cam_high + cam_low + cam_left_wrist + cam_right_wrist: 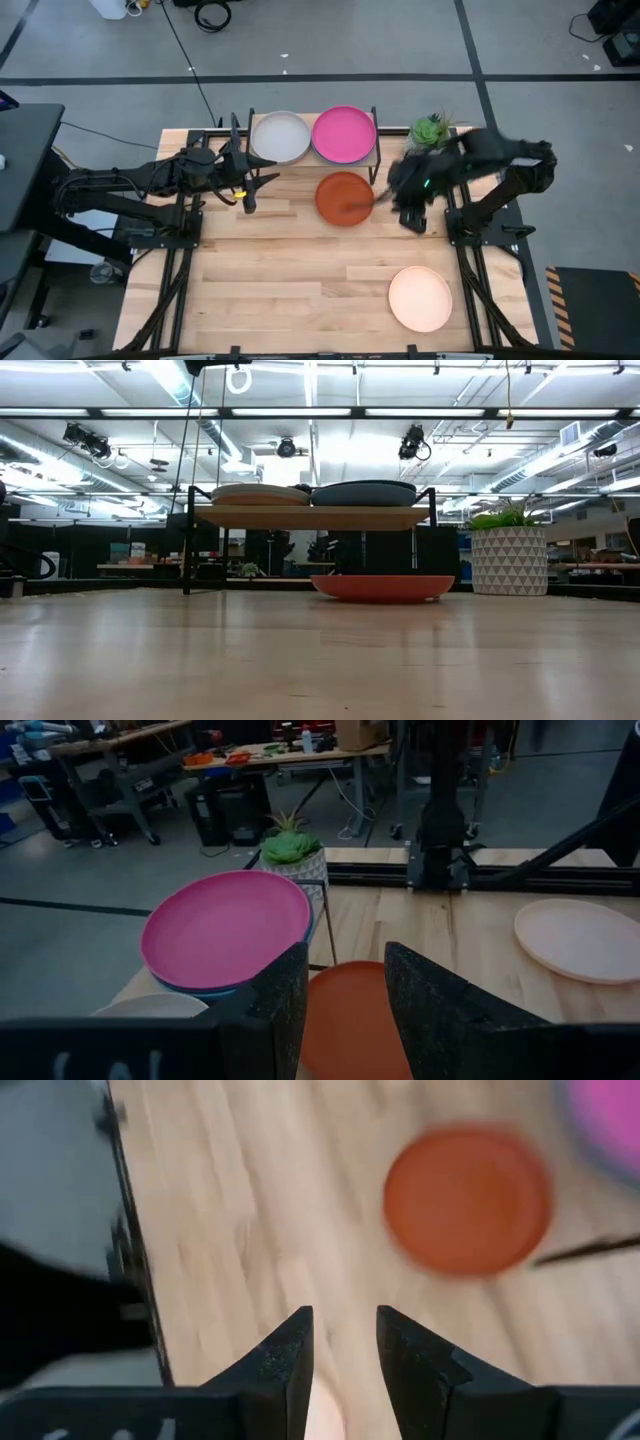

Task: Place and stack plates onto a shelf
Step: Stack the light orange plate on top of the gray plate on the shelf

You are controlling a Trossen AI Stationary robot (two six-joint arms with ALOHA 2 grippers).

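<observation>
The shelf (378,150) stands at the table's far edge and carries two plate stacks, one topped by a pale cream-grey plate (280,137), the other by a magenta plate (344,133) (225,928). An orange plate (344,198) (382,587) lies flat on the table just in front of the shelf. A cream plate (420,298) (580,938) lies flat near the table's near right corner. My left gripper (254,190) (345,970) hovers open to the left of the orange plate. My right gripper (405,203) (345,1320) is open above the table to the right of that plate.
A potted green plant (432,130) (508,558) stands at the shelf's right end, close to my right arm. The shelf's thin black legs (187,550) rise at its two ends. Bare wooden table (290,280) stretches toward the near edge.
</observation>
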